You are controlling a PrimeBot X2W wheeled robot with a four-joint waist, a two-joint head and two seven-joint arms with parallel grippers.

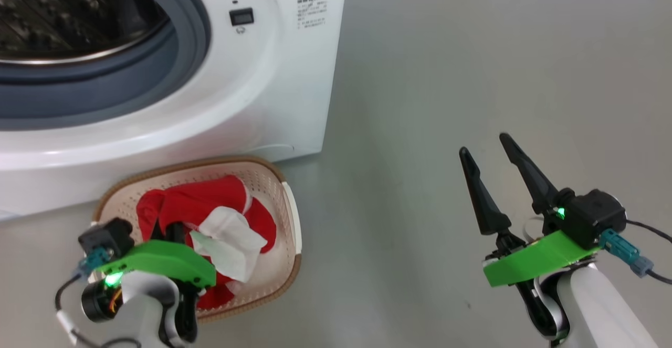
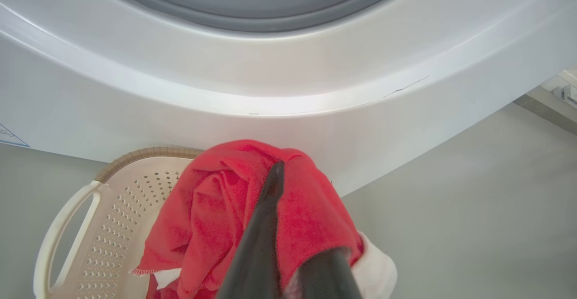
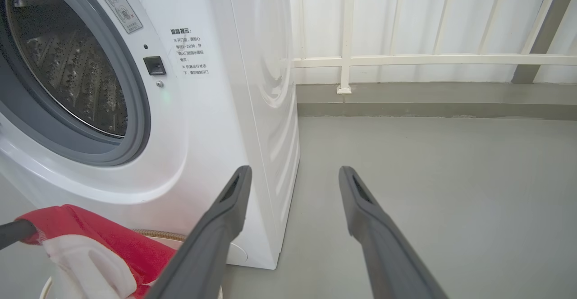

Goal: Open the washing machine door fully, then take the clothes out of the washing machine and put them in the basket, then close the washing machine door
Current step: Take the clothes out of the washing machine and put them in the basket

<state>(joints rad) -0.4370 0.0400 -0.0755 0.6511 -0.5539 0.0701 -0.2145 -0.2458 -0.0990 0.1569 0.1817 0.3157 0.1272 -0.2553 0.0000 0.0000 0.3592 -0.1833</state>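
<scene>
Red clothes (image 1: 210, 211) with white trim lie heaped in the basket (image 1: 292, 217). It stands on the grey floor (image 1: 446, 75) just in front of the washing machine (image 1: 273, 75), near its right-hand corner. My left gripper (image 1: 168, 232) holds cloth up above the basket, its jaws closed narrow on a fold of the red fabric. In my left wrist view the cloth drapes over the gripper. One dark finger (image 2: 266, 218) lies bare on top of the fold up to its tip, while the other's tip is buried under the red. Beside the fabric I see the basket's perforated cream wall, its brown woven rim and one white side handle (image 2: 54, 236). The machine's white front curves close behind.

My right gripper (image 1: 485, 146) hangs well apart from the basket, over bare floor to the right of the machine. It is empty, its two long fingers spread wide. Beyond them in my right wrist view are the floor and a pale railing (image 3: 428, 59) along the wall. That view also takes in the machine's mouth, with the grey rubber ring (image 3: 135, 123) and the steel perforated drum (image 3: 67, 64) behind it. At that view's lower left, the red and white cloth hangs from a dark finger of my left gripper, over the basket's rim.
</scene>
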